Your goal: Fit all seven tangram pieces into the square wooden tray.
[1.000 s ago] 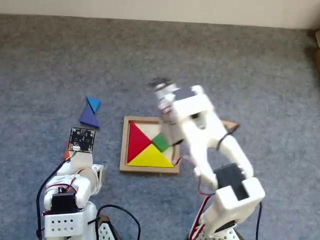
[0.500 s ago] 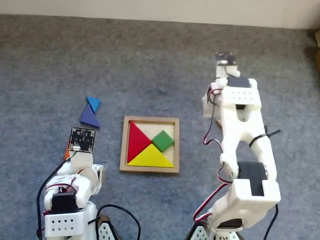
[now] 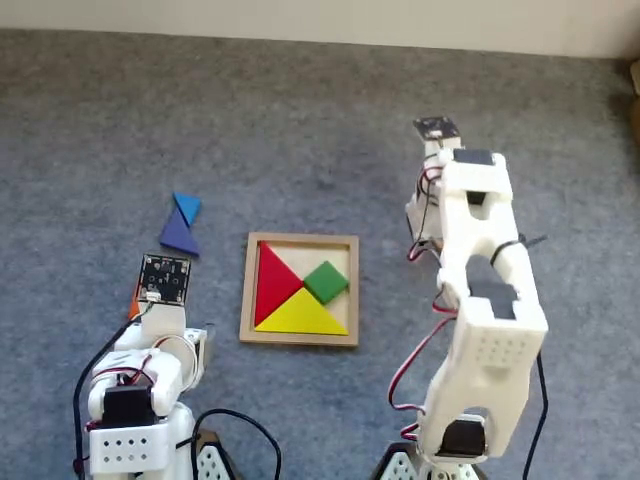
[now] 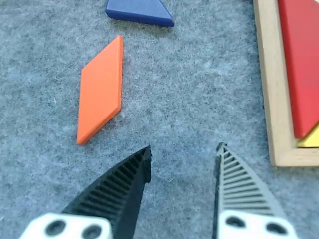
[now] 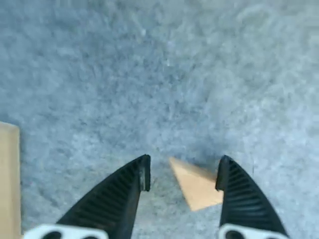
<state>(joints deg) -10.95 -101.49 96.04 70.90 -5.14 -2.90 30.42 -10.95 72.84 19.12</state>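
Note:
The square wooden tray [image 3: 300,241] holds a red triangle [image 3: 272,281], a yellow triangle [image 3: 304,316] and a green square [image 3: 326,282]. My right arm [image 3: 472,195] stands to the right of the tray. Its gripper [image 5: 184,160] is open, and a tan triangle [image 5: 197,187] lies on the carpet between the fingers, its right end at the right finger. My left gripper [image 4: 183,149] is open and holds nothing, low over the carpet left of the tray rim [image 4: 271,89]. An orange parallelogram [image 4: 101,89] and a dark blue triangle [image 4: 139,10] lie just beyond it. A light blue triangle [image 3: 186,207] touches the dark blue one [image 3: 179,237].
Everything lies on grey carpet [image 3: 320,120]. A pale wall strip runs along the far edge. Open carpet stretches behind the tray and to the far right. The left arm's body [image 3: 140,380] hides most of the orange piece from above.
My right arm swung from over the tray's right half out to the right, leaving the green square in the tray, and now stands over the tan triangle. The left arm has not moved.

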